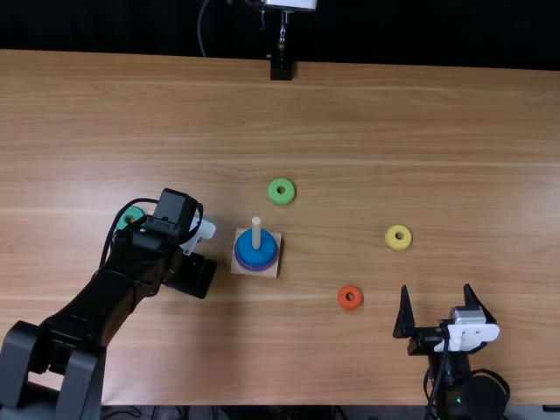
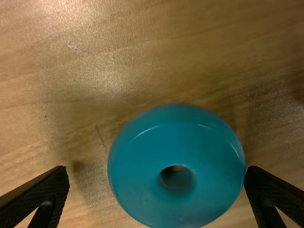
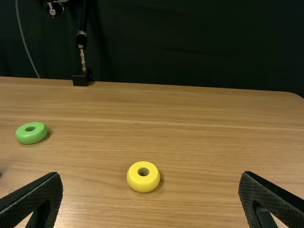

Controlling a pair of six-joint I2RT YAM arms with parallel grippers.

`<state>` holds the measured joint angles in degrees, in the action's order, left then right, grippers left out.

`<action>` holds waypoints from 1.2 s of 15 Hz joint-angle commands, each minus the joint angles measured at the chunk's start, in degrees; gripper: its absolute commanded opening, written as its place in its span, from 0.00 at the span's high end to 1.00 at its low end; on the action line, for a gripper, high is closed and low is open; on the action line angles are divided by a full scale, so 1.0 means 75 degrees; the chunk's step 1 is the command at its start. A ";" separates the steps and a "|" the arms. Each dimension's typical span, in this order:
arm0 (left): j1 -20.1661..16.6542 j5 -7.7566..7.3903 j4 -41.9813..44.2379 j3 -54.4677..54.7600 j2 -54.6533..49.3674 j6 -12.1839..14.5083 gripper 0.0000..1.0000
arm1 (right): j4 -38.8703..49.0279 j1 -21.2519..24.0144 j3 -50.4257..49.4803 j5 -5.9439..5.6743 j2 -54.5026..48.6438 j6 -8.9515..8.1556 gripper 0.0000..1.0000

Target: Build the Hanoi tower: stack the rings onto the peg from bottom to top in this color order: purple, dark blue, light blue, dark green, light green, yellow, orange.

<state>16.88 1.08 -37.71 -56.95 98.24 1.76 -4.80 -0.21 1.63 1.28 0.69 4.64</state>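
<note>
Left arm (image 1: 131, 262) bends over the light blue ring, 2 fingers (image 2: 52, 192) apart.

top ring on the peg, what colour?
The top ring is blue, seen best in the top view.

We are seeing the base (image 1: 238, 268) standing on the table (image 1: 455, 131), the peg (image 1: 256, 234) rising from it; around the peg we are seeing the lower ring (image 1: 256, 268) resting on the base and the upper ring (image 1: 254, 252) lying on that; we are finding the leftmost ring (image 1: 136, 212) lying left and slightly behind; the rear ring (image 1: 282, 199) lying behind, slightly right; the rightmost ring (image 1: 398, 243) lying well right; the front ring (image 1: 350, 304) lying right and before the base.
</note>
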 commanded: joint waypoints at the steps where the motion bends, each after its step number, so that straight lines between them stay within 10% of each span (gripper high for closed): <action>1: 0.0034 -0.0046 0.0022 -0.0294 0.0226 0.0159 0.00 | -0.0030 0.0098 -0.0100 -0.0002 -0.0092 0.0014 0.00; 6: 0.0139 -0.0032 0.0022 -0.0352 0.0273 0.0173 0.07 | -0.0030 0.0098 -0.0100 -0.0002 -0.0092 0.0014 0.00; 9: 0.0151 -0.0018 0.0022 -0.0317 0.0273 0.0131 1.00 | -0.0030 0.0098 -0.0100 -0.0002 -0.0092 0.0014 0.00; 12: 0.0163 0.0306 -0.0076 -0.0399 0.0238 0.0131 1.00 | -0.0030 0.0098 -0.0100 -0.0002 -0.0092 0.0014 0.00; 18: 0.0139 0.0264 -0.1764 -0.2462 0.0132 -0.0446 1.00 | -0.0030 0.0098 -0.0100 -0.0002 -0.0092 0.0014 0.00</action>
<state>17.63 2.79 -52.07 -73.45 99.26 0.14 -4.80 -0.21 1.63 1.28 0.69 4.64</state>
